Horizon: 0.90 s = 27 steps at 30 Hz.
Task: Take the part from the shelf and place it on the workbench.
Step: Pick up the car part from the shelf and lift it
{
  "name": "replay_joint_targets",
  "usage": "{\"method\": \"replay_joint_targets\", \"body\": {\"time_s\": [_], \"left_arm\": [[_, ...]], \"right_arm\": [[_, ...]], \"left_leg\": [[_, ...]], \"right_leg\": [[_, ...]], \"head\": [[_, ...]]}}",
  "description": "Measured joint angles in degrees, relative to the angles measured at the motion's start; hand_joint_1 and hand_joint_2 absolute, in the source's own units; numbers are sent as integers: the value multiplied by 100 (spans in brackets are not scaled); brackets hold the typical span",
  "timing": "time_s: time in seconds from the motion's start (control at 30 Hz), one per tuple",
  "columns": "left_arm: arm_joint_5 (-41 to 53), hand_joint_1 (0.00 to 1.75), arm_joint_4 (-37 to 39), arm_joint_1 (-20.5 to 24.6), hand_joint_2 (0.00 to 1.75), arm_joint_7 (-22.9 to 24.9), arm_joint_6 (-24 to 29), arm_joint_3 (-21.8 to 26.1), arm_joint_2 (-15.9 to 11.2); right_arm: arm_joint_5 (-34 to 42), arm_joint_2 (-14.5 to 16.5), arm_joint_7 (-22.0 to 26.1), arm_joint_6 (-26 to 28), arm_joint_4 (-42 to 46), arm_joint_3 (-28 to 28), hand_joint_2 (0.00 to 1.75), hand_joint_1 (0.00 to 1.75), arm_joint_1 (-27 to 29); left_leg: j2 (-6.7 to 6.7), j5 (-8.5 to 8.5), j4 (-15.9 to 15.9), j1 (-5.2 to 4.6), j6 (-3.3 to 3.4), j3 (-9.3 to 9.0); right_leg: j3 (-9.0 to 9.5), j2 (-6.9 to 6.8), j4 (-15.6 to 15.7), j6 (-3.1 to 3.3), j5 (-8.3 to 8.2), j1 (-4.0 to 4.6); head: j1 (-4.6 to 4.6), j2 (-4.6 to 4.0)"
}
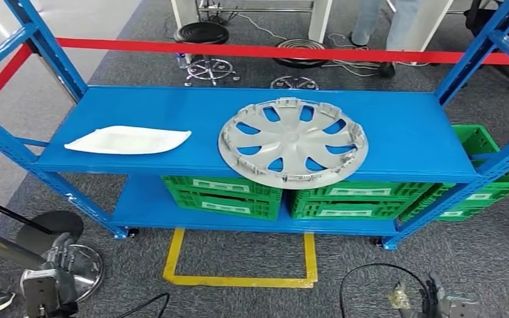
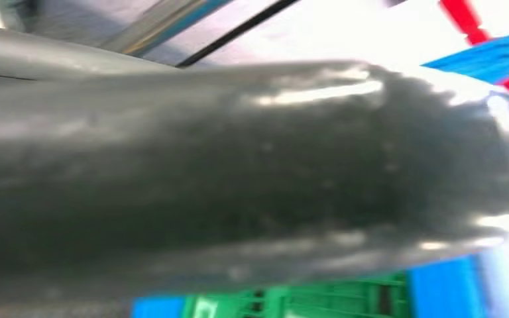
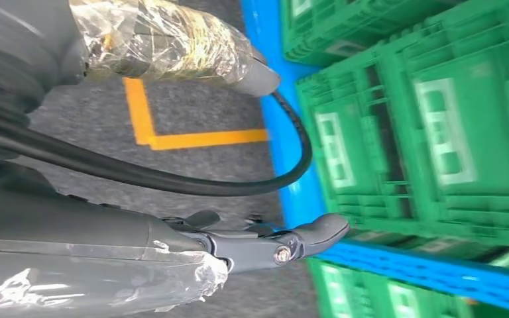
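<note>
The round grey wheel cover point(image 1: 293, 142) lies flat on the top board of the blue shelf point(image 1: 404, 132), its edge just over the front, easy to reach. The right hand point(image 3: 265, 159) hangs low by the green crates point(image 3: 437, 132), fingers apart, holding nothing. The left hand point(image 2: 252, 172) is a blur, so I cannot tell about its fingers.

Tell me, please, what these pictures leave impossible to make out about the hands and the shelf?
- Left hand: left wrist view, a blurred grey mass too close to the lens; open or shut is unreadable.
- Right hand: right wrist view, tape-wrapped fingers apart, holding nothing.
- Green crates: head view, tops hidden under the blue shelf; contents unknown.
</note>
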<state>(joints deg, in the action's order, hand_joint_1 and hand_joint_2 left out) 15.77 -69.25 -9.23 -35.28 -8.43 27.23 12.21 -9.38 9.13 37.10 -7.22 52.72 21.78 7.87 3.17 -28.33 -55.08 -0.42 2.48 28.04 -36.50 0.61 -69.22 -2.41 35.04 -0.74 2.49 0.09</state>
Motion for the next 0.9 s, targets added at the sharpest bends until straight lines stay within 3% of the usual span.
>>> {"method": "replay_joint_targets", "body": {"time_s": [0.03, 0.07, 0.1, 0.17, 0.2, 0.27, 0.37, 0.43, 0.5, 0.53, 0.57, 0.6, 0.67, 0.73, 0.8, 0.9], "left_arm": [[9, 0, -130, -27, 0, 4, 47, -66, -23], [19, 0, -258, -54, 0, 8, 94, -137, -49], [28, 0, -382, -80, 0, 11, 143, -214, -74], [52, 0, -616, -126, 0, 20, 235, -367, -134], [65, 0, -732, -140, 0, 25, 282, -440, -173], [93, 0, -977, -156, 0, 37, 383, -591, -262], [151, 0, -1332, -185, 0, 61, 556, -829, -395], [198, 0, -1562, -195, 0, 81, 677, -983, -492], [244, 0, -1764, -210, 0, 120, 795, -1140, -582], [268, 0, -1859, -230, 0, 146, 853, -1222, -628], [295, 0, -1954, -253, 0, 170, 912, -1303, -669], [321, 0, -2049, -273, 0, 192, 970, -1377, -712], [373, 0, -2247, -297, 0, 232, 1090, -1516, -801], [424, 0, -2466, -308, 0, 278, 1214, -1657, -897], [470, 0, -2670, -322, 0, 324, 1332, -1796, -984], [545, 0, -2914, -358, 0, 406, 1501, -1971, -1077]], "right_arm": [[-41, -2, -17, 8, -109, 72, 175, 0, -16], [-84, -7, -37, 20, -226, 144, 175, 0, -28], [-126, -17, -63, 34, -345, 217, 175, 0, -42], [-208, -43, -117, 68, -583, 350, 175, 0, -90], [-250, -54, -145, 86, -711, 408, 175, 0, -126], [-344, -69, -217, 120, -978, 517, 175, 0, -188], [-504, -100, -359, 191, -1368, 668, 175, 0, -259], [-610, -119, -463, 241, -1625, 760, 175, 0, -316], [-718, -145, -572, 292, -1896, 857, 175, 0, -367], [-772, -162, -632, 321, -2041, 907, 175, 0, -390], [-826, -179, -690, 350, -2182, 954, 175, 0, -411], [-882, -192, -749, 377, -2309, 997, 175, 0, -431], [-997, -208, -862, 433, -2546, 1070, 175, 0, -484], [-1114, -226, -976, 489, -2816, 1147, 175, 0, -560], [-1223, -251, -1093, 541, -3087, 1227, 175, 0, -620], [-1402, -298, -1277, 630, -3383, 1317, 175, 0, -684]], "left_leg": [[-5, -11, -1, 2, -5, -6], [-5, -29, -3, 8, -17, -22], [0, -53, -8, 19, -40, -49], [10, -130, -33, 44, -112, -118], [13, -180, -72, 45, -156, -132], [18, -244, -121, 32, -225, -125], [-26, -315, -181, 37, -294, -113], [-164, -526, -586, 48, -356, 72], [-259, -837, -1397, 55, -396, 533], [-268, -914, -1746, 59, -400, 763], [-270, -878, -1928, 60, -392, 917], [-271, -720, -1887, 58, -370, 965], [-284, -173, -1243, 28, -269, 784], [-321, 134, -600, -21, -148, 552], [-334, 110, -401, -50, -99, 484], [-298, 126, -256, -18, -88, 418]], "right_leg": [[-202, -5, -316, -15, 60, -10], [-311, -8, -437, -30, 3, -23], [-304, -11, -324, -45, -168, -37], [-22, 2, 374, -88, -624, -74], [145, 21, 721, -87, -741, -85], [307, 50, 1007, -21, -739, -79], [332, 26, 1002, 129, -670, -71], [366, -6, 1010, 199, -639, -83], [394, -49, 1010, 240, -603, -76], [410, -68, 1010, 251, -583, -70], [436, -83, 1010, 255, -561, -61], [471, -92, 1010, 257, -537, -50], [535, -101, 1017, 258, -486, -27], [583, -106, 1021, 233, -440, 1], [601, -126, 1035, 181, -422, 10], [560, -135, 978, 92, -362, 13]], "head": [[-1, 0], [0, 0], [-2, 0], [-5, 0], [-17, 0], [-18, 0], [14, 0], [40, 0], [61, 0], [61, 0], [62, 0], [62, 0], [61, 0], [50, 0], [44, 0], [43, 0]]}}
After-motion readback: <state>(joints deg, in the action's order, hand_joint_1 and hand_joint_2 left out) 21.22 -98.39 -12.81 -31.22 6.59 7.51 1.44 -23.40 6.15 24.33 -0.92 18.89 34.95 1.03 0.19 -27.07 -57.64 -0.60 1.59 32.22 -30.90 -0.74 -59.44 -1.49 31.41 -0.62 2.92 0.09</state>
